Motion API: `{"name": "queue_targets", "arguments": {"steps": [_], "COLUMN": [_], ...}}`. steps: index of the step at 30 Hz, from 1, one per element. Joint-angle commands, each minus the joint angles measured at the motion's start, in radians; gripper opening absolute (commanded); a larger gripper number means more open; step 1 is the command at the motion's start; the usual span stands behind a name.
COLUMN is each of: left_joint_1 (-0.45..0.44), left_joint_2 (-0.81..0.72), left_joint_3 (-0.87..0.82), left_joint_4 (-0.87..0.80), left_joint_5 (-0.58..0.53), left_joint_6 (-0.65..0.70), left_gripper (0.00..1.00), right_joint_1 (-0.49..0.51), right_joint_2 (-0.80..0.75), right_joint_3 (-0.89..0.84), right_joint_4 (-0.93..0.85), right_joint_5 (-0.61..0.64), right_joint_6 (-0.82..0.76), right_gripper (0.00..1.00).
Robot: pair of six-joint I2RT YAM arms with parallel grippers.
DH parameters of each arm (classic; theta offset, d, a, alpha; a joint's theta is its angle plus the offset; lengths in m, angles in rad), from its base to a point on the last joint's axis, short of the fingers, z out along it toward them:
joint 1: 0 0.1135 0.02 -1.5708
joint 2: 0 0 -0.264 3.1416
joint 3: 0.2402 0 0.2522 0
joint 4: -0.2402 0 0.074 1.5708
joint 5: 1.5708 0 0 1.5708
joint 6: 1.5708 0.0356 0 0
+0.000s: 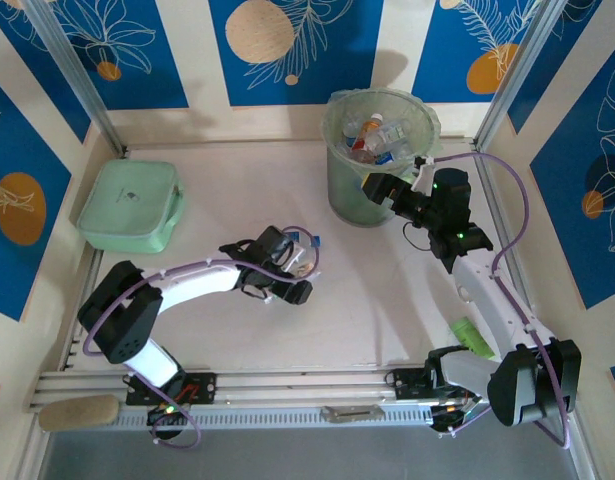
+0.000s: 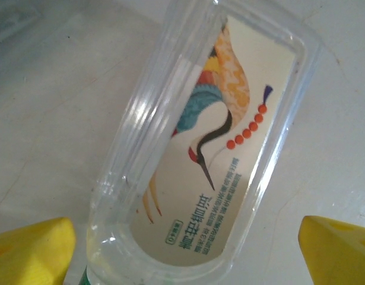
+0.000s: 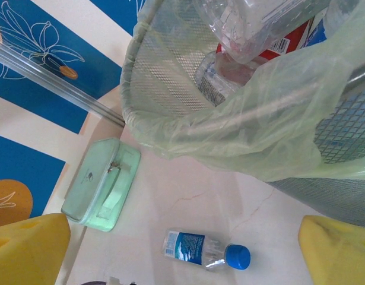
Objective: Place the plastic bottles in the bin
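A robot test booth: aluminium rails [image 1: 75, 75], printed blue panels [image 1: 337, 80].

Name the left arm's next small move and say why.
Likely close the left gripper on the crane-label bottle: it lies on the table between the open yellow fingers, not yet gripped.

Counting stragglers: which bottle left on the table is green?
The green bottle lying beside the right arm, near its base; the clear bottle mid-table has a blue cap.
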Motion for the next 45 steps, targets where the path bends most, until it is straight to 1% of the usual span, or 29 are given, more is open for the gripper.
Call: {"name": "queue_targets", "arguments": {"steps": [1, 9, 12, 17, 22, 26, 33, 36, 39, 42, 45], "left_joint_1": [-0.018, -0.038, -0.043, -0.049, -0.052, -0.052, -0.050, -0.050, -0.050, -0.050, -0.050], "left_joint_2": [0.023, 0.065, 0.089, 0.103, 0.077, 0.043, -0.062, -0.110, -0.145, -0.171, -0.188], "left_joint_3": [-0.001, 0.015, 0.032, 0.036, 0.018, 0.007, 0.010, 0.005, -0.004, -0.012, -0.015], "left_joint_4": [-0.038, 0.015, 0.020, 0.029, 0.069, 0.108, 0.171, 0.216, 0.272, 0.322, 0.351], "left_joint_5": [-0.043, -0.092, -0.097, -0.090, -0.089, -0.089, -0.097, -0.099, -0.085, -0.069, -0.054], "left_joint_6": [0.036, 0.064, 0.075, 0.085, 0.083, 0.074, 0.028, 0.009, -0.014, -0.037, -0.052], "left_gripper": [0.94, 0.91, 0.87, 0.75, 0.53, 0.47, 0.47, 0.47, 0.47, 0.47, 0.47], "right_joint_1": [0.000, 0.002, 0.002, 0.008, 0.022, 0.043, 0.084, 0.111, 0.158, 0.208, 0.232], "right_joint_2": [0.015, 0.036, 0.043, 0.047, 0.046, 0.035, 0.007, 0.013, 0.028, 0.059, 0.091], "right_joint_3": [-0.006, 0.000, 0.004, 0.002, -0.007, -0.029, -0.064, -0.080, -0.086, -0.064, -0.046], "right_joint_4": [0.022, 0.020, 0.012, -0.016, -0.073, -0.102, -0.130, -0.105, -0.062, -0.055, -0.046], "right_joint_5": [-0.029, -0.043, -0.065, -0.082, -0.107, -0.117, -0.153, -0.183, -0.198, -0.197, -0.202], "right_joint_6": [0.023, 0.031, 0.029, 0.029, 0.035, 0.044, 0.078, 0.119, 0.149, 0.150, 0.151], "right_gripper": [0.99, 0.99, 0.99, 0.99, 0.99, 0.99, 1.00, 0.97, 0.95, 0.93, 0.91]}}
